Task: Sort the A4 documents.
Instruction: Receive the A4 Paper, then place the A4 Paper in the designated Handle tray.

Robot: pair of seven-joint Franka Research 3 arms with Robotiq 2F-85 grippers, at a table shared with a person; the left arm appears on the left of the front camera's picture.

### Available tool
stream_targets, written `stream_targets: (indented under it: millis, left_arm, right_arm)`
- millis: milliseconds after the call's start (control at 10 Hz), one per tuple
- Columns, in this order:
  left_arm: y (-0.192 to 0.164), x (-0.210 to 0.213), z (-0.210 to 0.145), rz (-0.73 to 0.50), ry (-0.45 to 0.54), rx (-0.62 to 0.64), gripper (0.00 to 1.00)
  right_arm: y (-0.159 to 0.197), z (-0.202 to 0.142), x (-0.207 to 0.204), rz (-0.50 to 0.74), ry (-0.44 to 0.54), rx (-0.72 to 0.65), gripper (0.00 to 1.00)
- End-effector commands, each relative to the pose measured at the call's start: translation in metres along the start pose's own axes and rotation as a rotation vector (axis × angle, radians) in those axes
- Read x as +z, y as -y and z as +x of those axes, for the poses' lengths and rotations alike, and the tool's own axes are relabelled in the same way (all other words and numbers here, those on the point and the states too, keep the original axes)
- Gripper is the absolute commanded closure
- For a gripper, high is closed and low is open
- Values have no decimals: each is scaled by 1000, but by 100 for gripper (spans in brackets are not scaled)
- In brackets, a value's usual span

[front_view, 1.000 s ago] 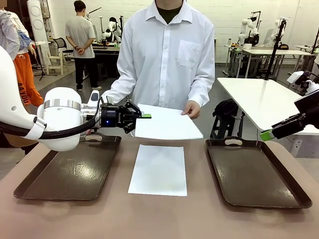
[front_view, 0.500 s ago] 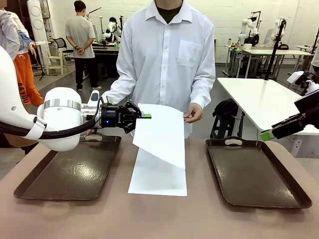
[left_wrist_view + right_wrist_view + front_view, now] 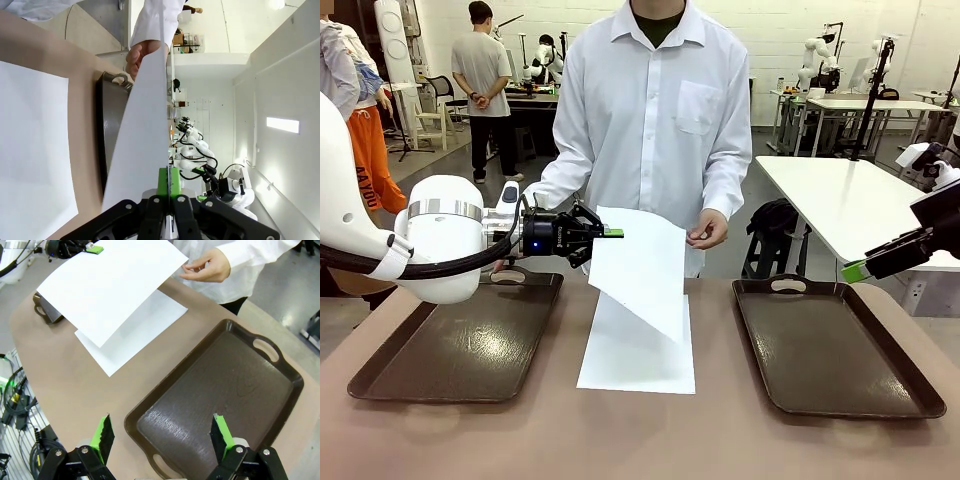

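Note:
My left gripper [image 3: 610,233] [image 3: 169,182] is shut on the left corner of one of the A4 documents [image 3: 640,270] [image 3: 142,135] [image 3: 110,285], which hangs tilted above the table's middle. The person's hand [image 3: 705,228] [image 3: 207,265] hovers just off that sheet's far right corner, apart from it. A second white sheet [image 3: 635,360] [image 3: 30,150] [image 3: 135,330] lies flat on the table below. Over the right tray's near end my right gripper [image 3: 162,435] [image 3: 855,270] stands open, with nothing between its fingers.
A dark brown tray [image 3: 460,345] sits at the left, under my left arm. A matching tray [image 3: 830,345] [image 3: 220,385] [image 3: 107,125] sits at the right. The person in a white shirt stands at the far side.
The person's hand has let go of the held sheet's far edge. The sheet has dropped from level to hanging slanted from my left gripper. Neither arm has moved.

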State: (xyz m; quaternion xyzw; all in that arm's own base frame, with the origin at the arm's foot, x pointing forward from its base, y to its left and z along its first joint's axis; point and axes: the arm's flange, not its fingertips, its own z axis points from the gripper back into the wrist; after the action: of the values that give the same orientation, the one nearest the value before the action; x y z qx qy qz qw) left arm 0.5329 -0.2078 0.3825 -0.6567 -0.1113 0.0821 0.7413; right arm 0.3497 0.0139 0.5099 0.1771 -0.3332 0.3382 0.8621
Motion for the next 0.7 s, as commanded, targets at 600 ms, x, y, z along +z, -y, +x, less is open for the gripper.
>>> stream_targets:
  millis: [600]
  left_arm:
    - [0, 0, 0, -1, 2, 2, 100]
  right_arm:
    - [2, -1, -3, 19, 7, 3, 0]
